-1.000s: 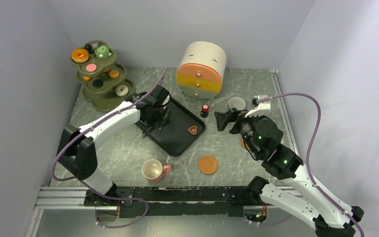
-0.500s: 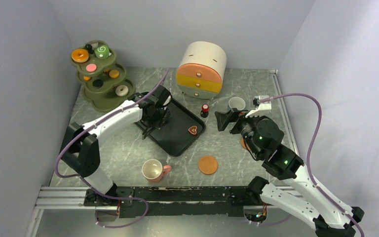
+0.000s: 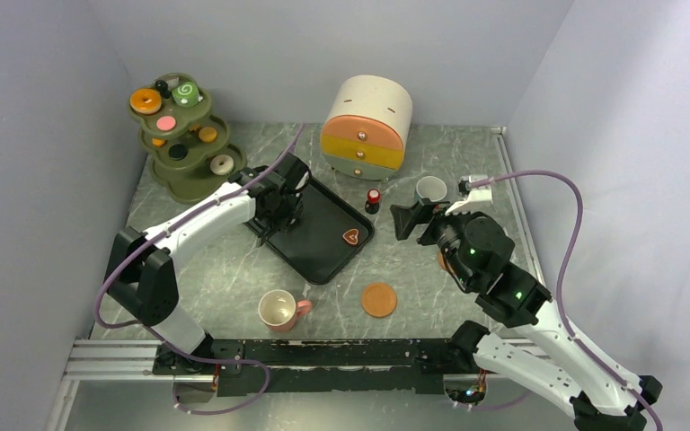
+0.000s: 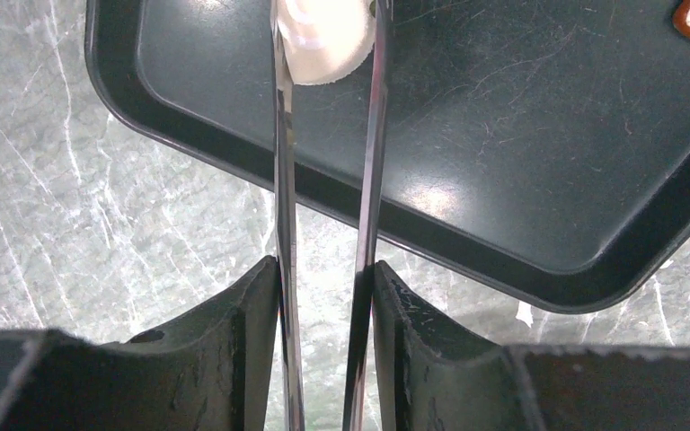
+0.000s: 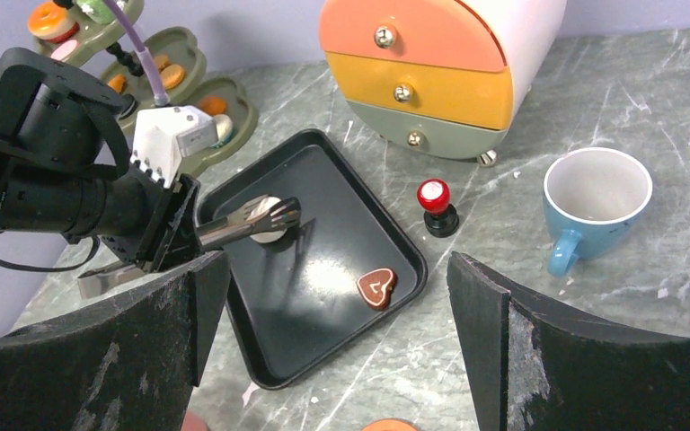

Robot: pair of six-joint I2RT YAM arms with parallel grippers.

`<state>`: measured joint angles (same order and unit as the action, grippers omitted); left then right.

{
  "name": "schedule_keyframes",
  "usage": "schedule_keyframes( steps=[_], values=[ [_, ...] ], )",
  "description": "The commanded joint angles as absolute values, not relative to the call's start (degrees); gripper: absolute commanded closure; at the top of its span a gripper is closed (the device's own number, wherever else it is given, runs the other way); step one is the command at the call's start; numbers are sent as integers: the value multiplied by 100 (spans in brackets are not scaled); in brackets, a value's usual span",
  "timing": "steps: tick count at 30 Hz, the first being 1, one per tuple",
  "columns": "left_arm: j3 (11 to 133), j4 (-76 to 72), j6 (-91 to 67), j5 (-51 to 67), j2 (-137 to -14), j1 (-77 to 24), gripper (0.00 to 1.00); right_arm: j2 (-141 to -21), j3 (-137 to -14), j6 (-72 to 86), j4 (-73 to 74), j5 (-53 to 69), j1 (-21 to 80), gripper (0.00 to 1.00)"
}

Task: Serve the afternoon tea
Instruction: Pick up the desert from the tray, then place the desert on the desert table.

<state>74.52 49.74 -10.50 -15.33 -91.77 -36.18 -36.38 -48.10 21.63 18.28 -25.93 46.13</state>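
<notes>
A pair of metal tongs (image 4: 280,171) is squeezed between the fingers of my left gripper (image 4: 326,269). Their tips straddle a round white pastry (image 4: 323,40) lying in the far-left corner of the black tray (image 3: 323,256). A heart-shaped cookie (image 3: 351,236) lies near the tray's right corner. My right gripper (image 3: 413,218) hangs open and empty above the table, right of the tray. Just behind it stands the blue cup (image 3: 430,189). The pink cup (image 3: 280,309) and an orange saucer (image 3: 378,299) sit near the front edge.
An olive tiered stand (image 3: 189,175) with several pastries fills the back left corner. A rounded chest of drawers (image 3: 367,126) stands at the back centre. In front of it is a small red-topped black piece (image 3: 373,199). Walls close in on three sides.
My left gripper has squeezed the tongs narrower around the white pastry and shifted slightly toward the tray's far corner. The right arm has barely moved.
</notes>
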Motion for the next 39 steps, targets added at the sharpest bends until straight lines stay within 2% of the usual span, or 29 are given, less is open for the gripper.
schedule_keyframes(
  steps=[1, 19, 39],
  values=[
    [7744, 4931, -1122, -1751, -8972, -3549, 62, -3526, -4812, 2142, 1765, -2625, 4583, 5],
    [7594, 4625, -1307, -2197, -8429, -2871, 62, -3411, -4845, 2120, 1827, -2626, 4583, 4],
    [6939, 3704, -1488, -2181, -8349, -987, 62, -3240, -4840, 2169, 1804, -2449, 4579, 5]
  ],
)
